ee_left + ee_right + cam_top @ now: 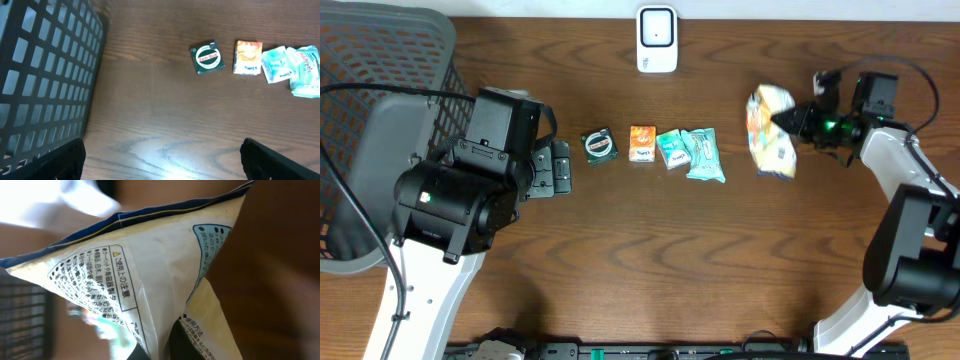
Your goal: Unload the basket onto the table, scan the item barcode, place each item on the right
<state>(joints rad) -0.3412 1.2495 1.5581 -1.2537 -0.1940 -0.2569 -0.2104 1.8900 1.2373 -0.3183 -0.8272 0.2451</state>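
At the far left of the overhead frame sits the black plastic mesh basket [380, 60]. Just right of it the left gripper [558, 168] hangs with its jaws spread wide, holding nothing; this step needs nothing from it.

Across the middle, a row lies on the brown wooden table [650, 260]: a small green square packet with a round label [600, 146], an orange packet [642, 143] and teal wrappers [704, 155]. The white box-shaped barcode scanner [657, 40] stands at top centre.

At the right, the cream and yellow crinkly bag [772, 132] is pinched at its right edge by the right gripper [794, 120], jaws closed on it.

To scan well, the bag should travel toward the top centre and present its barcode face squarely to the scanner. The right wrist view shows only printed text, no barcode, so that face probably needs turning. An edge pinch lets a floppy bag swing; slow, steady motion seems wise.
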